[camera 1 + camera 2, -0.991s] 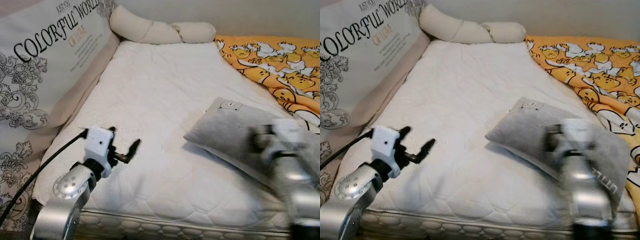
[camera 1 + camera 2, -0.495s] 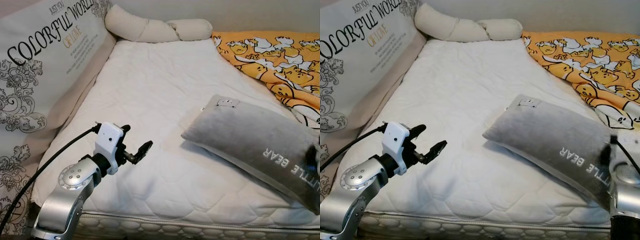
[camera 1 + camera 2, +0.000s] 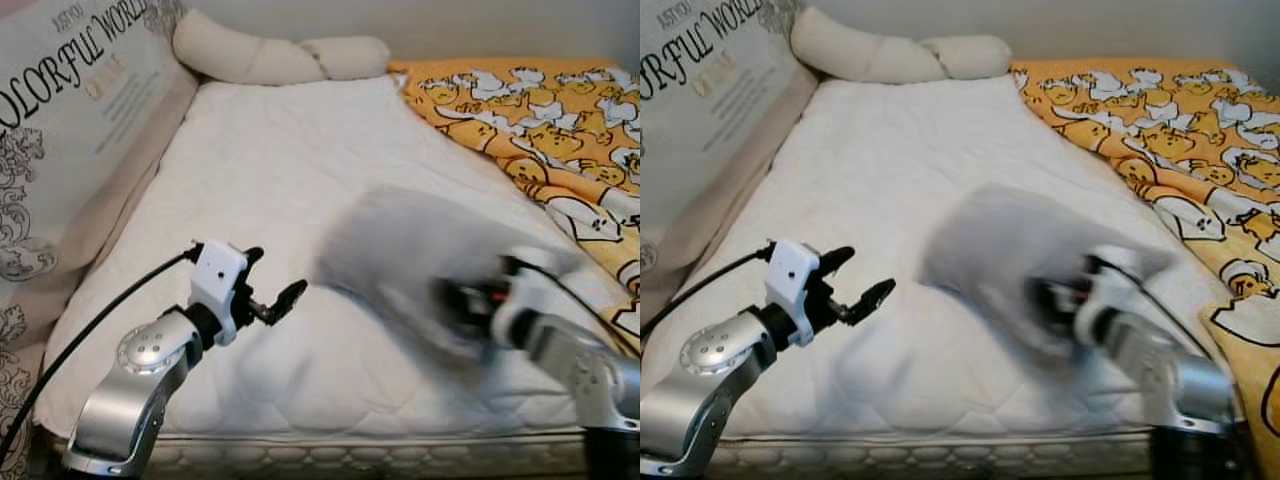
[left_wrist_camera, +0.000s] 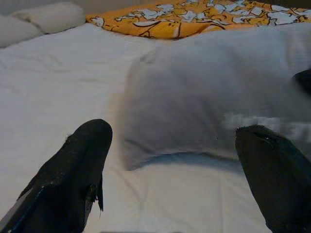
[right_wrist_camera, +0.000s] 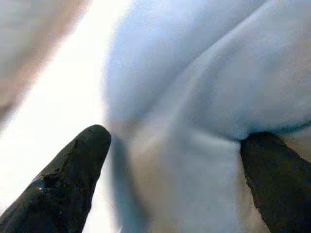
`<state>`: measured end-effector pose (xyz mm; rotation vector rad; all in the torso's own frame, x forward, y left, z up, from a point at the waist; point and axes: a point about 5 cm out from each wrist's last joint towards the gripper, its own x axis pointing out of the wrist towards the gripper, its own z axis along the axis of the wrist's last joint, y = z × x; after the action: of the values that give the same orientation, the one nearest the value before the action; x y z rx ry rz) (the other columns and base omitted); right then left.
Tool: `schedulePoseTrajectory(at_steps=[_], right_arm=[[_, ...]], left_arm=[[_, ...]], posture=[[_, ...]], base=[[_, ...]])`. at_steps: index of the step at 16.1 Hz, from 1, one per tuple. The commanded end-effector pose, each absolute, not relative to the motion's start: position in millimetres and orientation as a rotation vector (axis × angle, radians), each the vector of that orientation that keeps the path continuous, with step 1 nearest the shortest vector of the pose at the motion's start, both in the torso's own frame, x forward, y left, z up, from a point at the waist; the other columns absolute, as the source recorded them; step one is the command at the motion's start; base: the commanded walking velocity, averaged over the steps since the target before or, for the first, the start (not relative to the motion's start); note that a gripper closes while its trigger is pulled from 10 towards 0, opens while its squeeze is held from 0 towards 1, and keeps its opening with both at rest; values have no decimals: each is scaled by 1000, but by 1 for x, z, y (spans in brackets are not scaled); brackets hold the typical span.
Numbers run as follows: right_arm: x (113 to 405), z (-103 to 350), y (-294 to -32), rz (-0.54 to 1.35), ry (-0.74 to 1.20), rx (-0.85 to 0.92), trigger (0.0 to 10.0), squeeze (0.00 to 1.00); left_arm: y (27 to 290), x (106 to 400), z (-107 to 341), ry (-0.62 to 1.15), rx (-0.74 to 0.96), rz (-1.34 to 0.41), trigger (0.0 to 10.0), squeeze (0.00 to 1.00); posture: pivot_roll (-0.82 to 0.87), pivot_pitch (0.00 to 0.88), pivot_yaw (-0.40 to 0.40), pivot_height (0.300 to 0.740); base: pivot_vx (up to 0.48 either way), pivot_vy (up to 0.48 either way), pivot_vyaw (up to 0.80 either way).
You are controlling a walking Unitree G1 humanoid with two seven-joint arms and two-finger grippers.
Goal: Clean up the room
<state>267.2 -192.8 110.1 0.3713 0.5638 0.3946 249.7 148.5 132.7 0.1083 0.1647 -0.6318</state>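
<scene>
A soft grey pillow (image 3: 400, 255) lies on the right half of the bed (image 3: 300, 160), near the front edge. It is blurred in both eye views, so its outline is uncertain; from the left wrist view it reads as a plump rectangular cushion of plush, velvety fabric, its long axis running roughly from the middle of the mattress toward the near right, with one rounded corner pointing toward the left hand.

The right hand (image 5: 175, 160) is pressed up against the pillow at its near right end, with its two black fingers (image 5: 73, 179) spread wide on either side of a fold of the grey fabric. Whether they actually pinch the cloth I cannot tell. The silver right arm (image 3: 580, 365) is smeared by blur.

The left hand (image 3: 270, 295) hovers over the near left part of the mattress, apart from the pillow. Its fingers (image 4: 73, 174) stand well open and hold nothing, and they point across the bed toward the pillow.

The mattress cover is white and quilted with a stitched, faintly hexagonal pattern. A long cream bolster (image 3: 270, 58), knotted or twisted in the middle, lies along the far edge. An orange blanket (image 3: 540, 120) printed with white and yellow cartoon figures is bunched along the right side. A pale padded bumper panel (image 3: 70, 120) with black lettering and scrollwork stands along the left.
</scene>
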Motion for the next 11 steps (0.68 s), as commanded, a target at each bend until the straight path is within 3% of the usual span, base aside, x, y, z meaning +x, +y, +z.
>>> schedulePoseTrajectory(at_steps=[1,6,11], right_arm=[[270,133,-166,569,509,394,10000,0],[255,175,-128,804,436,354,10000,0],[241,207,-116,887,337,283,10000,0]], left_arm=[[152,252,135,164,110,-626,10000,0],[158,252,136,161,122,-608,10000,0],[167,253,136,170,139,-586,10000,0]], posture=[[9,0,27,740],[9,0,29,740],[1,0,35,740]], base=[[0,0,0],[0,0,0],[0,0,0]])
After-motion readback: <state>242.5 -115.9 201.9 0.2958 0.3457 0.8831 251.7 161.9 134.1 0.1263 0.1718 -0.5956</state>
